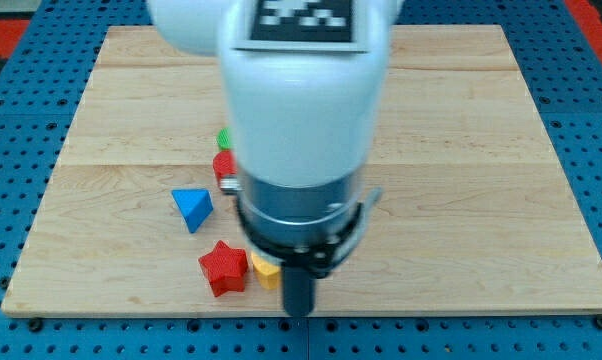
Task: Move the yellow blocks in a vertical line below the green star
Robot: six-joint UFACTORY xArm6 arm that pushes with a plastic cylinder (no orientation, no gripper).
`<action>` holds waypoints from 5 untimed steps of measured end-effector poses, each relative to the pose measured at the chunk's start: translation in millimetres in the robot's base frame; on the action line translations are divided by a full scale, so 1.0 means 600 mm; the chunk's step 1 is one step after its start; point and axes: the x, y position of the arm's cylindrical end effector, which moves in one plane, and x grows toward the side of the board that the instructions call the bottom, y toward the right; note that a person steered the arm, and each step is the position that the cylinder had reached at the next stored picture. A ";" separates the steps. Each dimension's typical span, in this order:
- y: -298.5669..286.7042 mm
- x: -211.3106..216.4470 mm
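The arm's white and black body fills the middle of the view and hides much of the board. My tip [298, 311] is at the view's bottom, just right of a yellow block [265, 270] whose shape is partly hidden. A red star [224, 268] lies just left of the yellow block. Only a sliver of a green block [223, 138] shows at the arm's left edge; its shape cannot be made out. A red block [222, 166] sits just below it, also partly hidden. No other yellow block is visible.
A blue triangular block [192, 209] lies left of the arm, above the red star. The wooden board [481, 150] rests on a blue pegboard surface [591, 120]; its bottom edge is just below my tip.
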 end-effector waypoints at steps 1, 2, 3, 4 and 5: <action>-0.062 -0.011; -0.038 -0.059; -0.022 -0.068; -0.025 -0.023; 0.044 -0.030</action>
